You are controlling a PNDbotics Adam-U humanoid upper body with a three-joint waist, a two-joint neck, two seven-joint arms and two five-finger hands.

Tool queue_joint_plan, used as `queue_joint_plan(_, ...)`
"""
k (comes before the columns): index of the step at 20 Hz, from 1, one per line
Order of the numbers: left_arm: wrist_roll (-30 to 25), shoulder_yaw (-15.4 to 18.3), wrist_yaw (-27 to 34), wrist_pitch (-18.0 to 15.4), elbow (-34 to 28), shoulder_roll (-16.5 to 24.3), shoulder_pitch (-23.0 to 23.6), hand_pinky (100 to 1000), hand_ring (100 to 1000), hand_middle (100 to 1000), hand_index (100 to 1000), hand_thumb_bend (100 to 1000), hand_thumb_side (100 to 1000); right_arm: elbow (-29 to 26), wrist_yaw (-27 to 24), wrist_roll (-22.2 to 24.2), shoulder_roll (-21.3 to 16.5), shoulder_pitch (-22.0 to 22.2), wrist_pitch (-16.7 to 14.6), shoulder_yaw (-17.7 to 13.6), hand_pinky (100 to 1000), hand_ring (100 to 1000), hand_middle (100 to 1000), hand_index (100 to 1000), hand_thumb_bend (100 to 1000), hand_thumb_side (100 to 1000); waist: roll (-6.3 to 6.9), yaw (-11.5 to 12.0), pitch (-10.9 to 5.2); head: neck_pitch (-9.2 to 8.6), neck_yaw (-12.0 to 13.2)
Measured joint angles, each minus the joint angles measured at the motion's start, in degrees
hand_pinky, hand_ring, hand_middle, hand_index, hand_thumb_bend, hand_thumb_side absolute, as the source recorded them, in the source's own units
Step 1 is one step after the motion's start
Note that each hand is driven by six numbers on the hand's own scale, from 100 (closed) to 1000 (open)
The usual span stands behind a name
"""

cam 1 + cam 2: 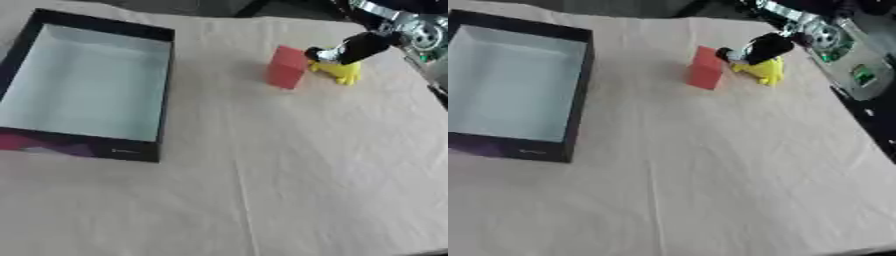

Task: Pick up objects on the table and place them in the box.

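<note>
A tan cloth is covering the table [289,175] you are working over. Your right hand [360,46] is reaching in from the upper right, its dark fingers open and raised near the yellow object [341,71], which is sitting on the cloth just beside the red block [286,67]. The black box [166,75], white inside, is lying well apart at the left.

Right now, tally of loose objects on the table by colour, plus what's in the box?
Red: 1, the red block
Yellow: 1, the yellow object, with the right hand raised near it
In the box: 0
Total: 2 loose objects, both outside the box
</note>
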Motion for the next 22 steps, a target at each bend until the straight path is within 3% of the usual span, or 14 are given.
queue_joint_plan(11,1.4,0.3,0.1,0.2,0.1,0.0,0.0,749,493,735,704,171,606,-0.9,1.0,0.6,2.6,-0.4,3.8,1.5,1000,1000,1000,946,390,100,0.09,-0.8,-0.06,0.19,0.1)
queue_joint_plan(22,1.2,0.2,0.1,0.2,0.4,0.0,0.0,749,491,735,703,170,607,-1.4,-0.8,5.2,3.4,-0.7,4.7,2.4,1000,1000,1000,955,350,100,0.28,-0.4,0.07,0.15,-0.1)
